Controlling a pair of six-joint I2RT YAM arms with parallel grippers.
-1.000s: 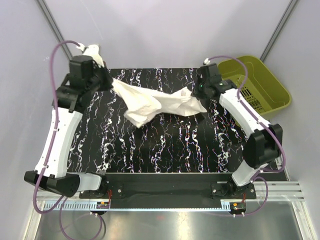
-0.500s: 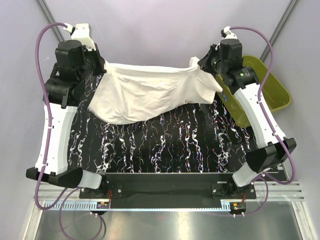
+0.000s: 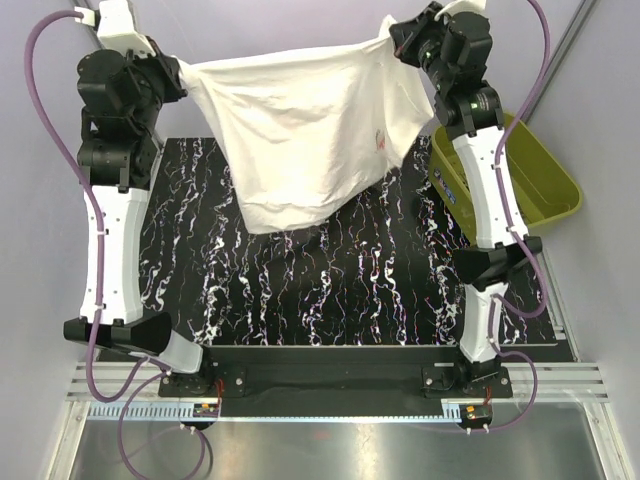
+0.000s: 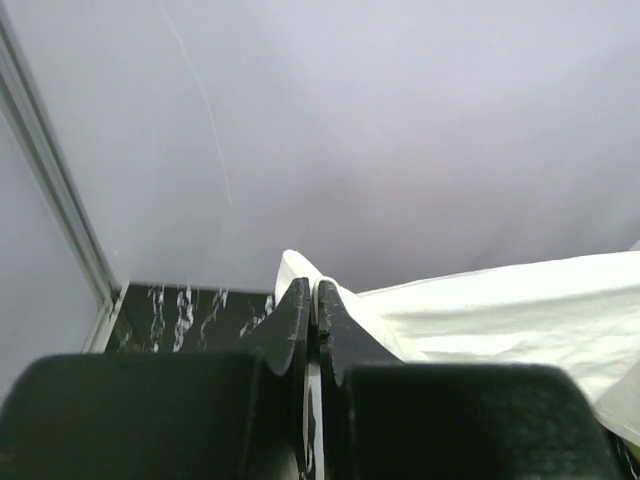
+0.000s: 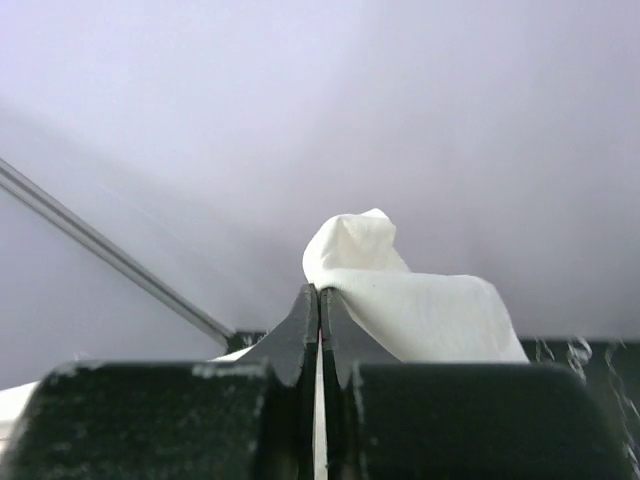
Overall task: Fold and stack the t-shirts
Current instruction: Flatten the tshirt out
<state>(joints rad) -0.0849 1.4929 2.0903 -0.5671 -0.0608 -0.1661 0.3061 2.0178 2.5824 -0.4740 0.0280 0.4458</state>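
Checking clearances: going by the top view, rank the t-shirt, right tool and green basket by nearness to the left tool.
1. t-shirt, clamped in the left tool itself.
2. right tool, across at the shirt's other top corner.
3. green basket, far right.

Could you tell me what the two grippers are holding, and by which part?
Both hold the t-shirt: left gripper and right gripper each pinch an upper corner.
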